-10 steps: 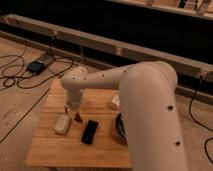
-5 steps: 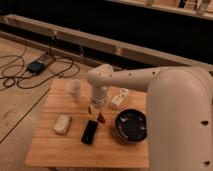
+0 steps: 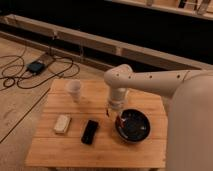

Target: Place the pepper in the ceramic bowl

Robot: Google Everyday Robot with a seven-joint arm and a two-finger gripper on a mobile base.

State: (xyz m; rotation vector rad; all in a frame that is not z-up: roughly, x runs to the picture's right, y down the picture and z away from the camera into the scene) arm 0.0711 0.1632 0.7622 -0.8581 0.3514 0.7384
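The dark ceramic bowl [image 3: 143, 135] stands on the right part of the wooden table [image 3: 65, 150]. My gripper [image 3: 115, 113] points down at the bowl's left rim, at the end of the white arm that reaches in from the right. It is just starting to open over the small red-orange pepper [image 3: 119, 120], which shows just below the fingers, over the inner left edge of the bowl. The arm hides part of the table behind the bowl.
A white cup [image 3: 74, 90] stands at the back left of the table. A pale rectangular block [image 3: 62, 124] lies at the left, and a black flat bar [image 3: 90, 131] lies between it and the bowl. Cables and a power brick [image 3: 36, 66] lie on the floor to the left.
My gripper has carried the pepper rightward from above the pale block, past the black bar, to the bowl's left rim. The cup, block and bar have not moved.
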